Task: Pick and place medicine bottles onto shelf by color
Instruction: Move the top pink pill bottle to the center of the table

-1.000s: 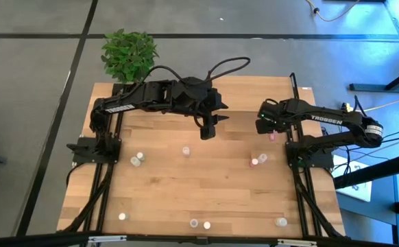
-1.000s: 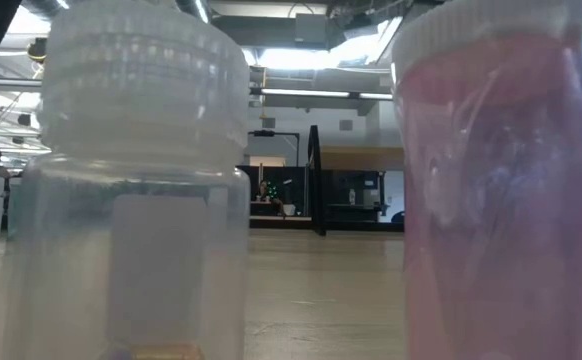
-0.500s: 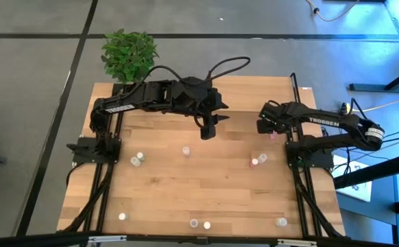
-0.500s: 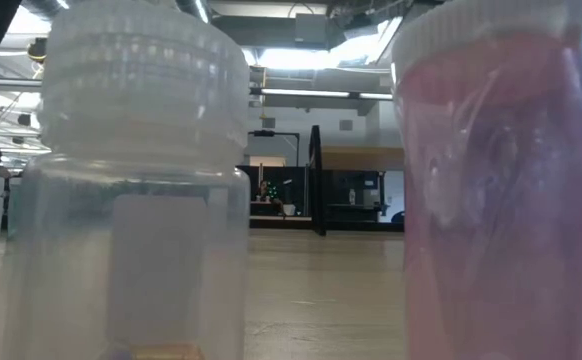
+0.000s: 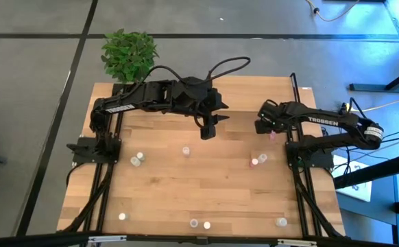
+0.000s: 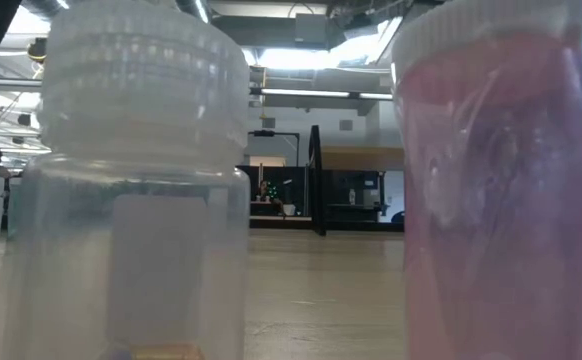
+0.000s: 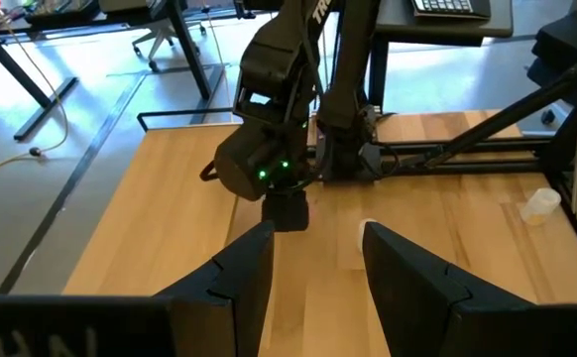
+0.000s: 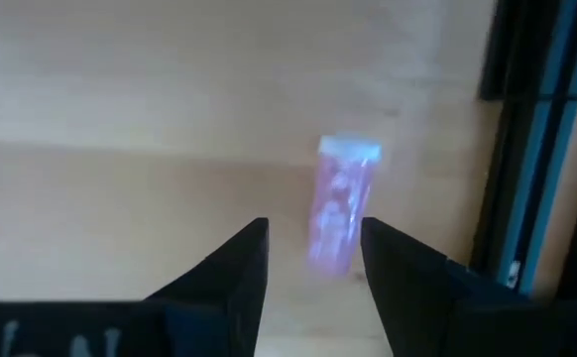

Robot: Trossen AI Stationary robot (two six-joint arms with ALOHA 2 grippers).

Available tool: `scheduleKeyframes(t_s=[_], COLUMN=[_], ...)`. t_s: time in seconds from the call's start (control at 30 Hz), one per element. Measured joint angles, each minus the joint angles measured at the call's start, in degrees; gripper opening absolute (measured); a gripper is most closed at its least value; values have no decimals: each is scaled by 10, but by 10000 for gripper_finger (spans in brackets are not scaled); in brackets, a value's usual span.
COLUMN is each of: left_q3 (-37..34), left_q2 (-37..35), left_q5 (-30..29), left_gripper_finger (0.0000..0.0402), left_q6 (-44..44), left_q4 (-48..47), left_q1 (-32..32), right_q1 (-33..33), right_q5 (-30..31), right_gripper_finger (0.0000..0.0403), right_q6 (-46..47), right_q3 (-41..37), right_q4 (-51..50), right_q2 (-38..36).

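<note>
Wooden tabletop (image 5: 213,185) carries small medicine bottles scattered across it; no shelf can be identified with certainty.

Right gripper (image 8: 313,268) hangs above a pink bottle (image 8: 340,203) near the table's right edge, beside the black frame (image 8: 526,149). Its jaws stand partly open, with the bottle's lower end between the fingertips; nothing is gripped.

Left gripper (image 7: 318,263) waits mid-table toward the back, jaws partly open and empty.

Handling, as judged: the bottle is light, rigid plastic, smooth-walled and easily tipped or rolled. Grip across the body below the cap, with moderate force only.

Other bottles (image 5: 186,151) remain loose on the table.
</note>
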Motion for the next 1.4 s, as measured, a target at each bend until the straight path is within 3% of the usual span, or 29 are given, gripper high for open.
scheduleKeyframes(t_s=[0.27, 0.87, 1.4], left_q3=[0, 0, 0], left_q2=[0, 0, 0], left_q5=[0, 0, 0], left_gripper_finger=[151, 151, 151], left_q6=[0, -1, -1], left_q4=[0, 0, 0], left_q1=[0, 0, 0], right_q1=[48, 199, 246], right_q5=[15, 46, 33], right_gripper_finger=[165, 165, 165], right_q6=[33, 108, 126], right_q3=[39, 40, 30], right_q4=[-36, -81, -93], right_q2=[-5, -62, -22])
